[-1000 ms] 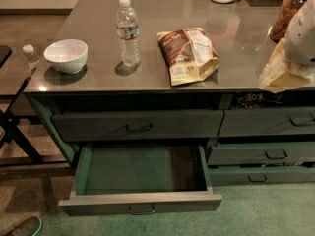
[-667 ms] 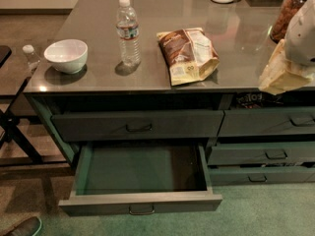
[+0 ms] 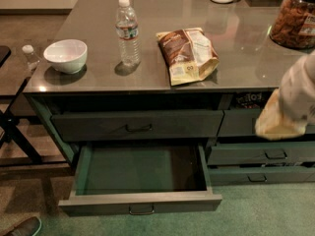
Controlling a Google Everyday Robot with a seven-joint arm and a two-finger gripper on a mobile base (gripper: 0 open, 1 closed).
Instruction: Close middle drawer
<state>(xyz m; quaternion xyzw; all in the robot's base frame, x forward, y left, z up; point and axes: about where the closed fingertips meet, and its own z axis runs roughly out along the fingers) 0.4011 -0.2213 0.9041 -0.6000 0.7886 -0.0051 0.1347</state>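
Gripper: the gripper [image 3: 278,122] shows as a blurred pale and yellowish shape at the right edge, in front of the top narrow drawer on the right side of the cabinet; it hangs above and to the right of the open drawer, apart from it
Gripper state: cannot tell whether it is open or closed, and nothing can be seen in its hold
Middle drawer: the middle drawer [image 3: 142,173] is pulled well out of the left side of the cabinet, toward the camera, with its green floor and inner walls exposed and nothing lying inside
Drawer front: low and dark grey-green, level, at the near end of the drawer, with the small dark handle [image 3: 141,210] at its centre
Upper drawer: the taller-fronted drawer [image 3: 138,124] sits directly above, pushed in
Right-hand drawers: two narrower drawers [image 3: 268,154] lie just right of the open one, both shut or nearly so
Countertop: the grey glossy countertop [image 3: 236,48] carries most loose items
White bowl: the white bowl [image 3: 65,55] stands near the left front corner
Water bottle: the water bottle [image 3: 127,32] stands upright between the bowl and the bag
Snack bag: the snack bag [image 3: 188,54] lies flat near the front edge, right of the bottle
Jar: a clear jar [image 3: 296,16] with brown contents stands at the far right
Floor: green carpet [image 3: 266,210] lies under the drawer front
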